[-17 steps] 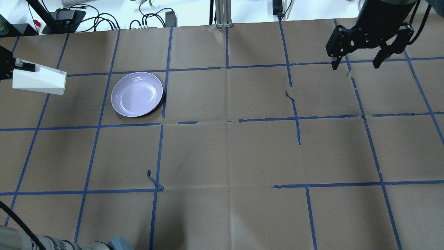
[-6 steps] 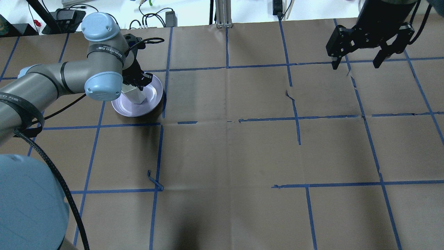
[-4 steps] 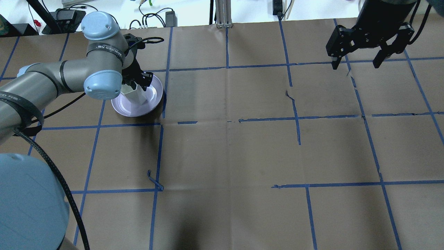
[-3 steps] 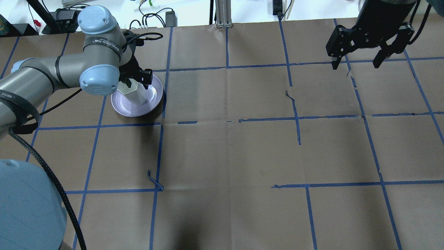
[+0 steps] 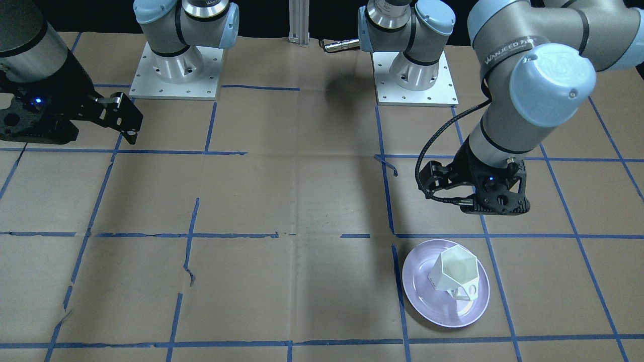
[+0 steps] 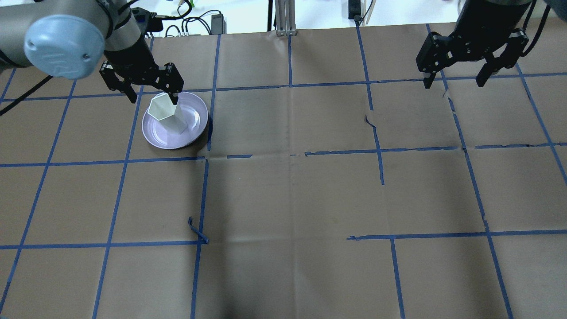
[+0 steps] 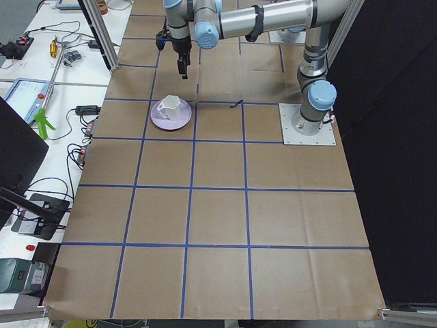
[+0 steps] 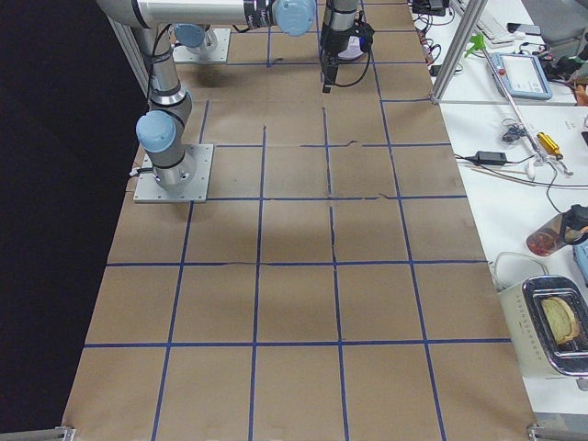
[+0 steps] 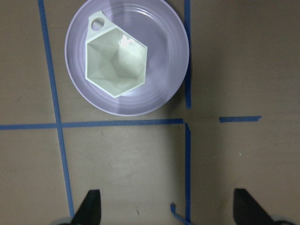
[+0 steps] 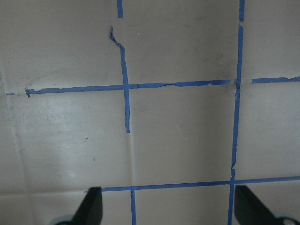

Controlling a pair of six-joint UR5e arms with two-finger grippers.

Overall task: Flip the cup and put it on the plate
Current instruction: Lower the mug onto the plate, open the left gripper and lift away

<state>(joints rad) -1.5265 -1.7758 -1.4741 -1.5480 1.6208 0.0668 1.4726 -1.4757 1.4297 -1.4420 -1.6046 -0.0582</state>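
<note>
Two pincers are mine, and both are spread wide with nothing in them.

From across the table, the cup stands on the plate with its mouth up and its handle toward the camera. My left pincer hangs in the air near the plate, apart from the cup.

From over my shoulders, my left pincer is high above the cup's far side. My right pincer hangs well apart, over the brown paper.

My left wrist camera looks straight down into the cup. It sits inside the plate's rim, a bit off the middle.

My right wrist camera shows only paper and blue tape.

I think the cup is flipped and placed, so the job looks done. Next I should pull my left arm away without bumping the cup.
</note>
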